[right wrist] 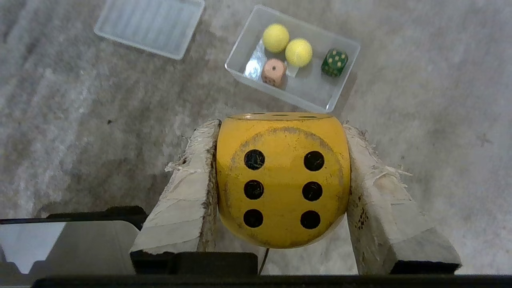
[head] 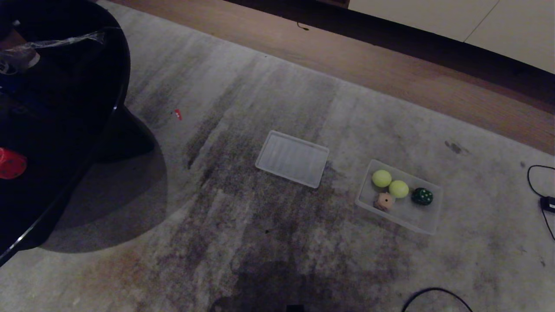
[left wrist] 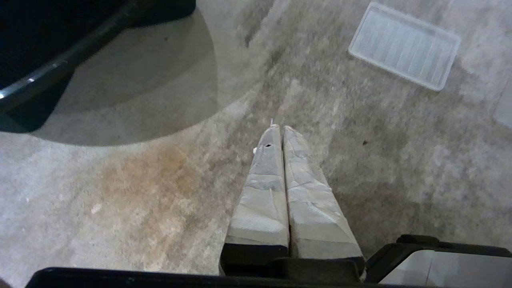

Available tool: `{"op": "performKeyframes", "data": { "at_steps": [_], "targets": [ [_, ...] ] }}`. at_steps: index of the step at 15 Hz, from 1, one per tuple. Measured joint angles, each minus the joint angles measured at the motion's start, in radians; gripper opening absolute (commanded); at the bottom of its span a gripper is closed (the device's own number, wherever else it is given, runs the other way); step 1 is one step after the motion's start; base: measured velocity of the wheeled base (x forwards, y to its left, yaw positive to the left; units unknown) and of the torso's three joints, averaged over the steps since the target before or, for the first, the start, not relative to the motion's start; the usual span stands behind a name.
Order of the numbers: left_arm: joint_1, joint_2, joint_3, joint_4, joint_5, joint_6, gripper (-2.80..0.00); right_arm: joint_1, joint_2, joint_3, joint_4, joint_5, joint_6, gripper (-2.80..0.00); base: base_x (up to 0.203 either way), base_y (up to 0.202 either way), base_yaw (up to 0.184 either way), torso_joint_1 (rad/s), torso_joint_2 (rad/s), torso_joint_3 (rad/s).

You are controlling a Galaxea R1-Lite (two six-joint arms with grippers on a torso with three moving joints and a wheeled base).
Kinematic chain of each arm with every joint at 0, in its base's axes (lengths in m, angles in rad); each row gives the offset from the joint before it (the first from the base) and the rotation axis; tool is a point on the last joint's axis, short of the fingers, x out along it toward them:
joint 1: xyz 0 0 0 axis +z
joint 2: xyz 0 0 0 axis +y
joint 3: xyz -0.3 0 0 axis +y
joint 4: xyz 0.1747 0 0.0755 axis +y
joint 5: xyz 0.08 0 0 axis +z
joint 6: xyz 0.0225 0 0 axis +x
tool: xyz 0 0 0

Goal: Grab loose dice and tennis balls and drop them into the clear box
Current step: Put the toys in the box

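The right end effector (right wrist: 280, 132) is clamped on the yellow die (right wrist: 283, 180), one taped finger against each side and the six-pip face turned toward the wrist camera. Ahead of its fingertips and lower down, the clear box (right wrist: 343, 86) sits on the carpet (right wrist: 420, 132) with its long axis slanting across the line of approach; it already holds two tennis balls (right wrist: 276, 38), a pinkish-beige die (right wrist: 274, 72) and a dark green die (right wrist: 334, 62). In the head view the box lies to the robot's right of centre, so the loaded right arm is the nearer one. The bare stretch of box floor lies along the near long wall and is probably the safest place for the drop; its low walls call for coming well over the rim before letting go. The ribbed panel (head: 292, 158) lies well apart on the box's left, the dark bench (head: 65, 108) farther left, leaving open carpet between. The left end effector (left wrist: 279, 130) hangs above the carpet, fingers pressed together and empty.
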Motion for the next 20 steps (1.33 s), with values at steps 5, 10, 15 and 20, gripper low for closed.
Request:
{"op": "performKeyframes", "data": {
  "at_steps": [5,10,15,20],
  "targets": [
    [0.000,0.000,0.000,0.000,0.000,-0.002,-2.80,0.000,0.000,0.000,0.000,0.000,0.000,-2.80,0.000,0.000,0.000,0.002,0.00,-0.195],
    [0.000,0.000,0.000,0.000,0.000,-0.002,-2.80,0.000,0.000,0.000,0.000,0.000,0.000,-2.80,0.000,0.000,0.000,0.003,0.00,-0.199],
    [0.000,0.000,0.000,0.000,0.000,-0.004,-2.80,0.000,0.000,0.000,0.000,0.000,0.000,-2.80,0.000,0.000,0.000,0.004,0.00,-0.195],
    [0.000,0.000,0.000,0.000,0.000,0.000,-2.80,0.000,0.000,0.000,0.000,0.000,0.000,-2.80,0.000,0.000,0.000,0.003,0.00,-0.196]
  ]
}}
